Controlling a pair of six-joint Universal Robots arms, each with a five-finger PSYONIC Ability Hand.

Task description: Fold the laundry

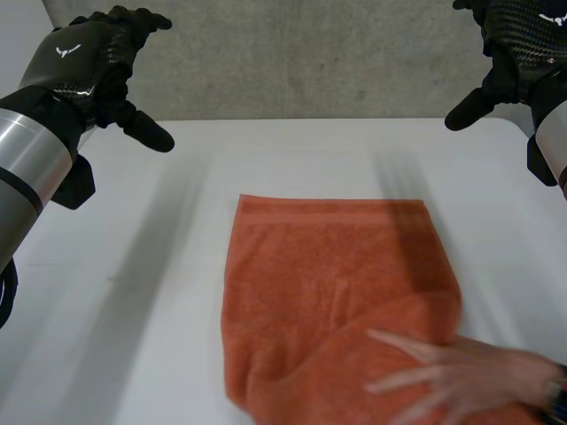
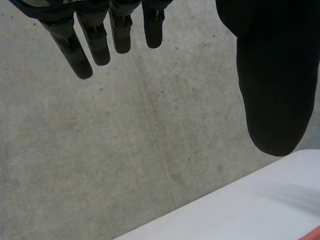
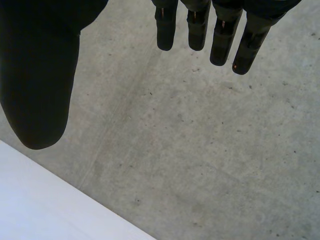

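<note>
Laundry on the white table (image 1: 133, 292) is a single orange towel (image 1: 337, 292), spread in the near middle of the tabletop between the two arms. Its far edge runs straight, with a woven band just inside it. Its near right part is rumpled into a raised fold. A person's hand (image 1: 461, 376) lies on that fold at the towel's near right corner, fingers spread flat on the cloth and blurred.

Both robot hands hang in the air over the far side of the table, well apart from the towel and touching nothing. The left hand (image 1: 84, 57) is at the far left, palm down, thumb jutting toward the middle. In the left wrist view its fingers (image 2: 97, 40) are straight and side by side, with the thumb (image 2: 272, 90) set wide from them — nothing is held. Beyond the fingertips is a concrete wall (image 2: 125, 150), and near the thumb the table's edge with a sliver of orange at its corner.

The right hand (image 1: 518, 44) is at the far right, thumb pointing inward. The right wrist view shows its fingers (image 3: 220, 35) straight and the thumb (image 3: 37, 85) well clear of them — empty too.
</note>
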